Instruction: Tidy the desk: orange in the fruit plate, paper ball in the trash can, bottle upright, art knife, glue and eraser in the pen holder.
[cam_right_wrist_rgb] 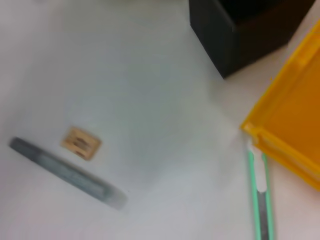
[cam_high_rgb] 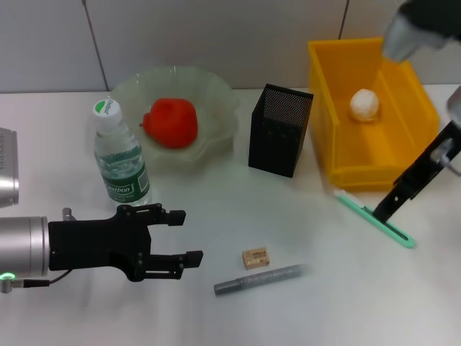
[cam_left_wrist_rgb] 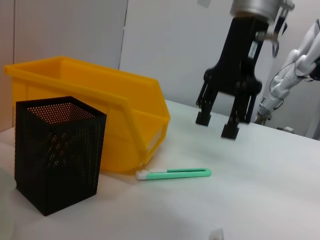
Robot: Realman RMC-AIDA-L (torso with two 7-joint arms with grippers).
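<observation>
The right pincer (cam_left_wrist_rgb: 216, 124) hangs over the worktop (cam_high_rgb: 310, 310) with its fingers (cam_left_wrist_rgb: 231, 131) spread open and nothing between them. In the head view it (cam_high_rgb: 382, 214) sits just above the green knife (cam_high_rgb: 374, 218), which lies flat in front of the bin's near corner; whether a fingertip touches the knife cannot be told. The knife (cam_left_wrist_rgb: 173, 173) has a pale tip pointing toward the bin.

The left pincer (cam_high_rgb: 186, 236) is low over the near left part of the worktop, fingers (cam_high_rgb: 173, 215) apart and empty, pointing toward the middle. Just beyond its tips lie the eraser (cam_high_rgb: 256, 257) and, beside it on the near side, a grey pen-shaped stick (cam_high_rgb: 259, 280), both flat on the worktop. The right wrist view shows the eraser (cam_right_wrist_rgb: 80, 143) close to the stick (cam_right_wrist_rgb: 67, 172) but not touching it.

The bottle (cam_high_rgb: 120, 161) stands upright behind the left pincer, cap on top, just in front of the left edge of the plate (cam_high_rgb: 216, 97). The orange (cam_high_rgb: 171, 122) rests in the plate. The holder (cam_high_rgb: 280, 130) stands upright between the plate and the bin (cam_high_rgb: 335, 108), near the bin but apart from it. The paper ball (cam_high_rgb: 364, 104) lies inside the bin.
</observation>
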